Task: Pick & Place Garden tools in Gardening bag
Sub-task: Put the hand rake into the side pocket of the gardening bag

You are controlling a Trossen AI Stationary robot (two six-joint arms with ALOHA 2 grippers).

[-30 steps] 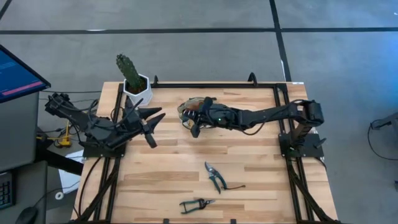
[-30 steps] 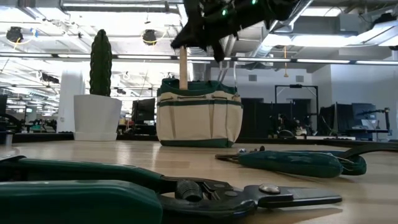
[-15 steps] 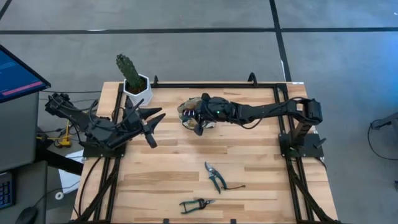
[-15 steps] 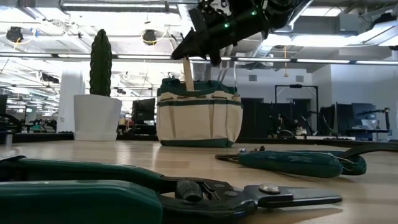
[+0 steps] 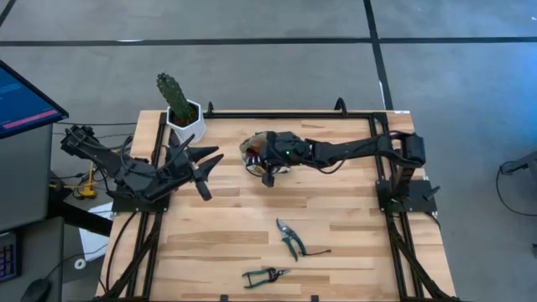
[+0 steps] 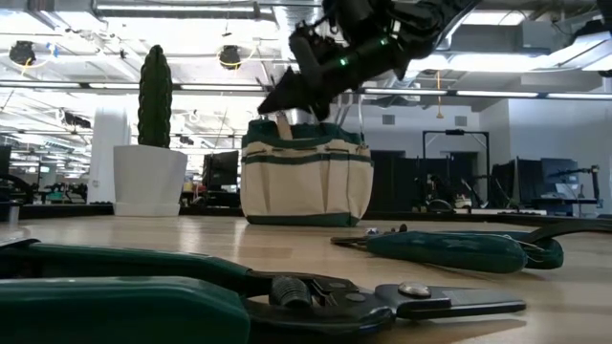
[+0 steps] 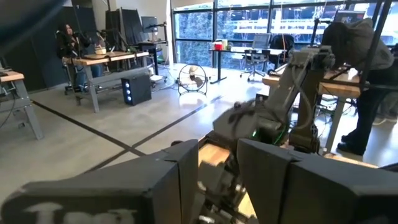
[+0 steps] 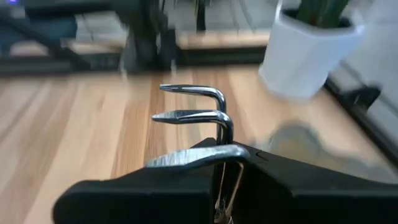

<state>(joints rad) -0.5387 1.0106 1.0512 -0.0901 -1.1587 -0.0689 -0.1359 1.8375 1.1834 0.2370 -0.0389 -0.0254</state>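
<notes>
Right gripper: the right gripper [image 5: 267, 172] hangs over the small beige canvas gardening bag with dark green trim [image 6: 306, 182], at the far middle of the light wooden slatted table [image 5: 336, 218]. Its fingers are clamped on a small metal three-pronged rake [image 8: 199, 118].

Rake to gripper: in the right wrist view the bent steel prongs stick out just past the closed dark fingers. In the low view a pale wooden handle [image 6: 283, 122] points down from the gripper, and its lower end dips inside the bag's open top.

Bag: it stands upright on the table, near the white hexagonal pot holding a green cactus [image 5: 181, 111], with a clear gap between them.

Tools on the table: a pair of green-handled pruning shears [image 5: 289, 236] lies toward the near edge, well apart from the bag. A second pair of dark-handled shears [image 5: 264, 275] lies closer still to the near edge. Neither is touched by a gripper.

Left gripper: the left gripper [image 5: 201, 168] waits at the table's left side, near the cactus pot. Its fingers stand partly apart with nothing between them.
</notes>
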